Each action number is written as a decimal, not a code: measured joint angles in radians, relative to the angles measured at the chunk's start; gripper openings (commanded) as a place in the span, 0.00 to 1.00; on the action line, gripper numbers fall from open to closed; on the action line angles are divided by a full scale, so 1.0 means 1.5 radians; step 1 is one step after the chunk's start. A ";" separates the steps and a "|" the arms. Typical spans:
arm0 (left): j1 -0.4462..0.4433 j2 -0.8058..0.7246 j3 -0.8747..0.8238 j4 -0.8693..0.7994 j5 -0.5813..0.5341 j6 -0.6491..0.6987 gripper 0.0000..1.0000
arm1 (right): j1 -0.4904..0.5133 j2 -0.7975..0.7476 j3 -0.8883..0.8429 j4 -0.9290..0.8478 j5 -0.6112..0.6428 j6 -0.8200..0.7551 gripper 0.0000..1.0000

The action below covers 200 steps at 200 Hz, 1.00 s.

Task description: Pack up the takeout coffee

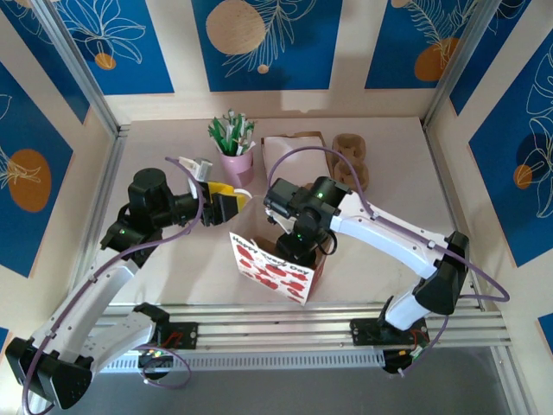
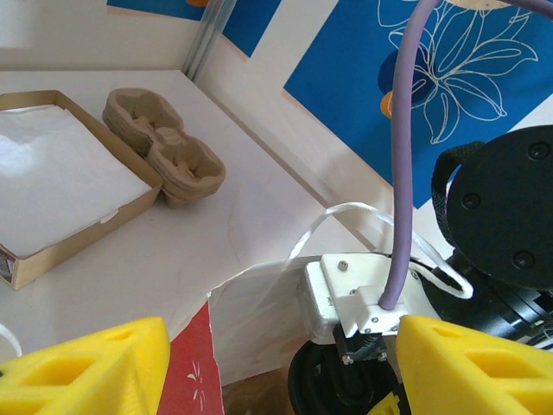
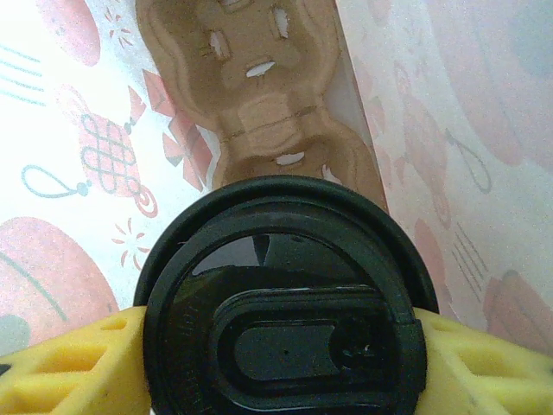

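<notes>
You are seeing takeout coffee [image 3: 285, 259] from straight above: flat round glossy black lid [image 3: 298, 341] capping it, hiding cup body. It is being held inside patterned gift bag [image 3: 52, 130], over brown pulp carrier [image 3: 259, 112], right claw [image 3: 281, 372] pinching lid's two sides.

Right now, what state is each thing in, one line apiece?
takeout coffee: lidded, clamped by the right gripper inside the gift bag.
right gripper: shut on the takeout coffee.
left gripper: open, at the bag's rim.
gift bag: upright, mouth open.
cup carrier: flat on the bag's bottom, below the coffee.
pink cup: upright, full of sticks.
cardboard box: open-topped, white paper inside.
</notes>
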<state>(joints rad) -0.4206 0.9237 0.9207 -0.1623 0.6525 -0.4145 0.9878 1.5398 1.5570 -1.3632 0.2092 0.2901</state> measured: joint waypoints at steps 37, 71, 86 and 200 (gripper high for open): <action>0.000 0.000 0.000 0.002 0.002 0.000 0.70 | -0.001 -0.003 0.055 -0.022 0.000 0.000 0.42; 0.000 0.000 0.000 0.001 0.002 0.000 0.70 | -0.004 -0.016 0.102 -0.043 0.000 0.000 0.43; 0.000 0.000 0.000 0.001 0.004 0.000 0.70 | -0.005 -0.022 0.114 -0.052 0.000 0.000 0.43; 0.000 0.000 0.000 0.001 0.014 0.000 0.71 | -0.018 -0.032 0.136 -0.077 0.000 0.000 0.42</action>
<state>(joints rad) -0.4206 0.9237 0.9203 -0.1604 0.6731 -0.4141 0.9604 1.4921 1.7603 -1.4792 0.2092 0.2897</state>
